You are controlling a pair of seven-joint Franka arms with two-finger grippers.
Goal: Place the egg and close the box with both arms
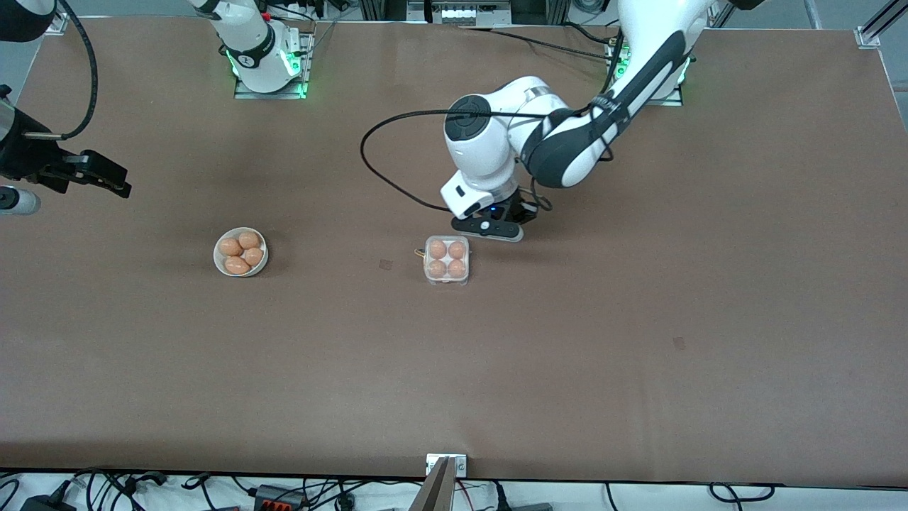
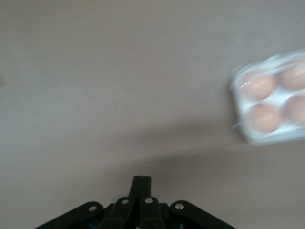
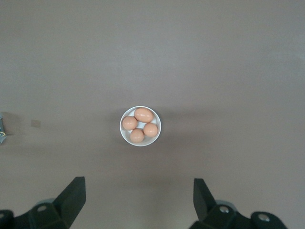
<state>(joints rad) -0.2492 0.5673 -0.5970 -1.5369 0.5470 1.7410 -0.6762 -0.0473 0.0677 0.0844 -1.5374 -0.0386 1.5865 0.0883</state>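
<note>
The box (image 1: 447, 260) lies mid-table, a small white carton with an orange-brown egg (image 1: 438, 249) in every cell; which one is the task's egg I cannot tell. Its clear lid looks to be down over them. My left gripper (image 1: 489, 228) hangs over bare table, off from the box toward the left arm's end and a little toward the robot bases. The left wrist view shows its fingers (image 2: 141, 179) shut with nothing between them and the box (image 2: 271, 98) off to one side. My right gripper (image 1: 106, 177) waits high over the right arm's end of the table. It stands open (image 3: 139, 191) and empty.
A round white bowl (image 1: 217, 257) with several more eggs sits toward the right arm's end, below the right wrist camera (image 3: 125, 138). A thin tan loop (image 1: 418, 252) lies against the box. A metal bracket (image 1: 445, 465) juts up at the table's edge nearest the camera.
</note>
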